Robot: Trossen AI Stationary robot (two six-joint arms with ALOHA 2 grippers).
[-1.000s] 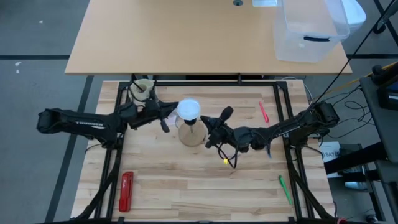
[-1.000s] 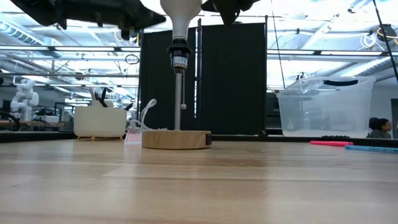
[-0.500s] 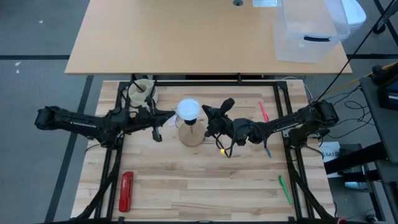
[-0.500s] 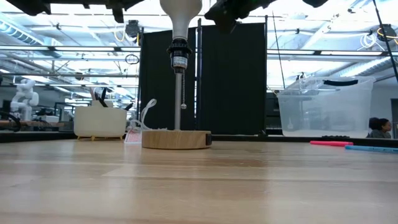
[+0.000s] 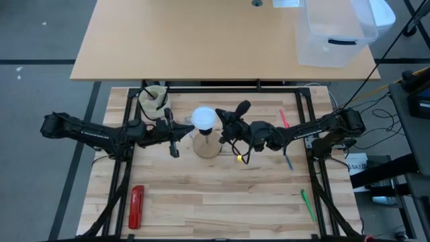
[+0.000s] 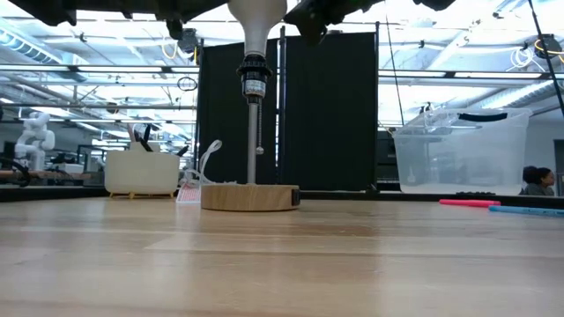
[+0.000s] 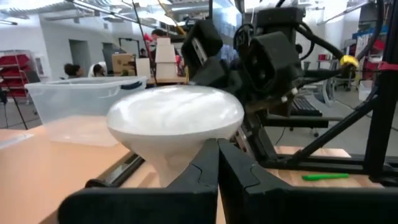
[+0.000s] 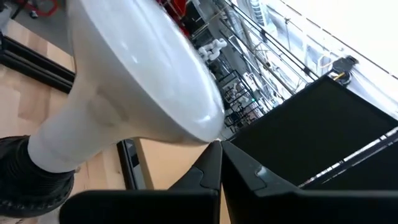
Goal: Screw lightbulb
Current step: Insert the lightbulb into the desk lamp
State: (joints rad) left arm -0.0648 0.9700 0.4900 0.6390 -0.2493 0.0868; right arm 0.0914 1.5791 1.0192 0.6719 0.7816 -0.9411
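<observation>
At desk centre, the small white frosted mushroom-shaped lightbulb (image 5: 204, 118) stands upright in the black socket (image 6: 254, 75) above the round wooden base (image 6: 249, 196). My left fingers (image 5: 173, 140) at its nine o'clock and right fingers (image 5: 232, 118) at three o'clock are pressed together, holding nothing.

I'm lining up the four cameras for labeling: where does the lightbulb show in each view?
High view: lightbulb at table centre, between the arms.
Low view: top centre, seated in the black socket.
Left wrist view: centre, large.
Right wrist view: upper left, large.
Shared landmark: the black socket, seen in the low and right wrist views.
</observation>
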